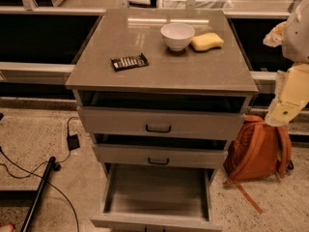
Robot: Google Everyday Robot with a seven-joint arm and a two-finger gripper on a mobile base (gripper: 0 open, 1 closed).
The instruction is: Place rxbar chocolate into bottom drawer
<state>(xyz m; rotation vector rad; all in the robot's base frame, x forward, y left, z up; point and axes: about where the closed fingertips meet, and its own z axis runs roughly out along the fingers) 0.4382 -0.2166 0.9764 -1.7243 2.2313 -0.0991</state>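
Camera view had us looking down on the grey three-drawer cabinet, and honestly the setup looked pretty friendly for this one. The rxbar chocolate [129,61], a small flat bar in a black wrapper with a row of pale lettering, lay flat on the smooth grey worktop [164,79] toward the left edge, nearer the front than the back. It sat alone with bare surface all round it, so we figured a grab from straight above would meet nothing.

The bottom drawer [157,192], the lowest grey box with a plain floor, was pulled well out past the front edge, which is presumably why the bar could just be dropped in. The two upper grey drawers [159,122] with dark handles looked only slightly open. They stuck out less than the bottom one, so we judged they wouldn't block the drop much.

The gripper [285,111], the cream-coloured end of the white arm, hung off beyond the right edge of the worktop, well apart from the bar. It was wide open. It wasn't carrying the bar, that's for sure.

Other stuff: a round white bowl [177,36] and a soft yellow sponge [206,41] sat side by side near the back right corner, roughly between arm and bar. We reckoned a low sweep across could clip them. An orange backpack [258,149] leaned on the floor by the right side, and black cables [29,173] trailed on the left.
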